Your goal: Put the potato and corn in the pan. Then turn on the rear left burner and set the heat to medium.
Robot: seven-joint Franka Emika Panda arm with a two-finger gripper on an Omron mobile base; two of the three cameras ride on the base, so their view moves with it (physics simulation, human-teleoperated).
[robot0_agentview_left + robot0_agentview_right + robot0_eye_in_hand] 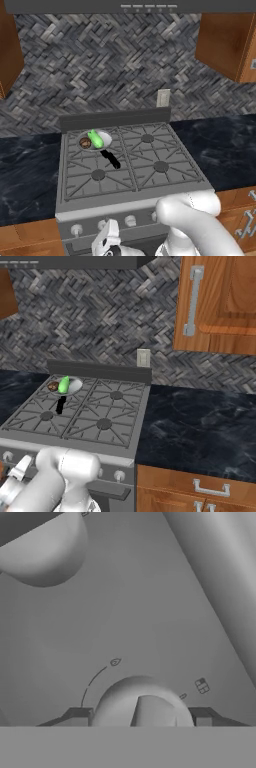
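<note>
The silver pan (pixel 103 136) (pixel 74 386) sits on the stove's rear left burner and hides its cap. Its black handle (pixel 111 159) points toward the front. Inside the pan, the brown potato (pixel 85 143) (pixel 53 386) lies beside the green corn (pixel 96 139) (pixel 64 384). My gripper (pixel 109 241) (pixel 19 470) is down at the stove's front panel. In the hand view my gripper (pixel 140 717) has its fingertips (pixel 79 716) pressed against both sides of a round grey knob (pixel 142 699).
Three other burners (pixel 147 138) (pixel 160 166) (pixel 98 174) are bare. More knobs (pixel 131 220) (pixel 42 552) line the panel, and a grey bar (pixel 220 577) runs close by. Dark counters (pixel 225 150) flank the stove, with wooden cabinets (pixel 220 301) above.
</note>
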